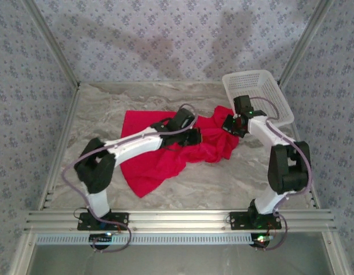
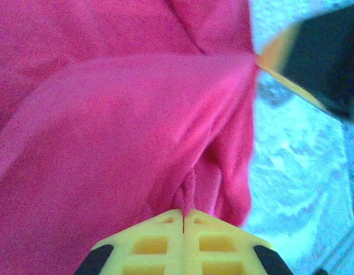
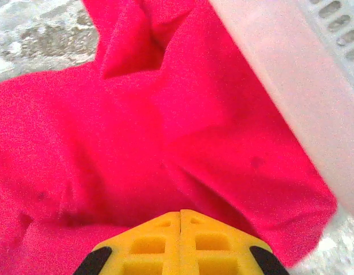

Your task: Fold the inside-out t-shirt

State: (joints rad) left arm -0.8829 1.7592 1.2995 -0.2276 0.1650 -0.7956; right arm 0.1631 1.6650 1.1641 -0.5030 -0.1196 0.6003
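The t-shirt (image 1: pixel 148 154) lies crumpled at the centre of the worktop (image 1: pixel 223 183), with its 2 o'clock corner just beside the basket (image 1: pixel 260 91). The left end effector (image 2: pixel 183 213) is pressed together on a raised ridge of cloth near the shirt's middle. The right end effector (image 3: pixel 181 215) pinches cloth at the 3 o'clock edge.

The step in hand appears to be spreading the garment flat. Lift both pinches together, draw them apart evenly, and keep clear of the basket.

The cloth is soft, matte, bright red and deeply creased. The basket is rigid white mesh. The worktop is smooth and grey-veined.
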